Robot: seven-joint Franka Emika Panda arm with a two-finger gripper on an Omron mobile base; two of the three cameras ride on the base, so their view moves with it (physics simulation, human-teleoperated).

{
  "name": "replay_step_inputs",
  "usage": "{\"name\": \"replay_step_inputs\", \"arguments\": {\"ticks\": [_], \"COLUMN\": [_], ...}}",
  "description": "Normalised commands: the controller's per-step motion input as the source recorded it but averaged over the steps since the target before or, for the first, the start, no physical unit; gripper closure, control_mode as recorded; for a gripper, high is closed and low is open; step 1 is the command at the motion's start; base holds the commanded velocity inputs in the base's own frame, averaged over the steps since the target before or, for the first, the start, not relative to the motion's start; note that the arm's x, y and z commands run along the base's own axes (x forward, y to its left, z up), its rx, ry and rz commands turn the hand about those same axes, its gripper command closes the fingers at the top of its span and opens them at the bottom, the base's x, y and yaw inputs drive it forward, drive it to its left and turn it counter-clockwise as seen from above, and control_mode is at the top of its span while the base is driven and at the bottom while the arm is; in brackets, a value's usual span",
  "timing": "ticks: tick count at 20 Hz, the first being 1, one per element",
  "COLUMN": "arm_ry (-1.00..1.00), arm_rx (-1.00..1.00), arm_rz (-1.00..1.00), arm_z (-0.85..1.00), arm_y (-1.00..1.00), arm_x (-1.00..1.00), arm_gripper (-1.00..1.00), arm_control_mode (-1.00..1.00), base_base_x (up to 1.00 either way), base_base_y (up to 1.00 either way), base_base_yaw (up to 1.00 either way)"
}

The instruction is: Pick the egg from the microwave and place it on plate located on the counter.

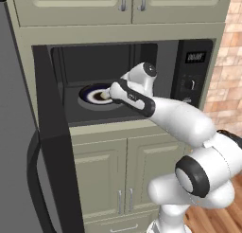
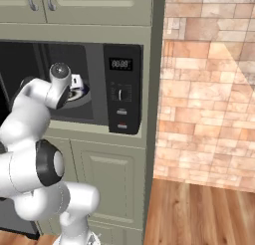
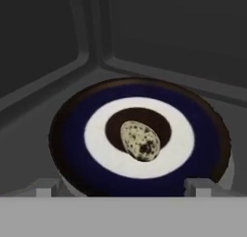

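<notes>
the microwave [image 1: 118, 80] door [image 1: 54, 142] hangs wide open. the white arm reaches into the dark space inside. the end effector [image 3: 124, 188] has its two fingers spread far apart, and it holds nothing. the egg [image 3: 140, 140] lies on its side in the dark middle of a dish [image 3: 72, 149] with a white ring and a dark blue rim. the dish sits on the microwave floor. the egg is just past the fingertips [image 3: 198, 187], not touching them.
</notes>
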Motion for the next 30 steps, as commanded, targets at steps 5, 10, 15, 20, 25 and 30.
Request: {"name": "replay_step_inputs", "arguments": {"ticks": [5,10,15,20,25,30], "arm_ry": [0.0,0.0,0.0,0.0,0.01,0.0], "arm_rx": [0.0,0.0,0.0,0.0,0.0,0.0], "arm_rz": [0.0,0.0,0.0,0.0,0.0,0.0], "arm_z": [-0.19,-0.17,-0.19,-0.15,-0.13,-0.11], "arm_y": [0.17,0.19,0.12,0.03,0.0,0.0], "arm_x": [0.54,0.44,0.25,0.17,0.09,0.05], "arm_gripper": [-1.0,-1.0,-1.0,-1.0,-1.0,1.0], "arm_control_mode": [-1.0,-1.0,-1.0,-1.0,-1.0,-1.0], "base_base_x": [0.0,0.0,0.0,0.0,0.0,0.0], "base_base_y": [0.0,0.0,0.0,0.0,0.0,0.0], "base_base_yaw": [0.0,0.0,0.0,0.0,0.0,0.0]}}
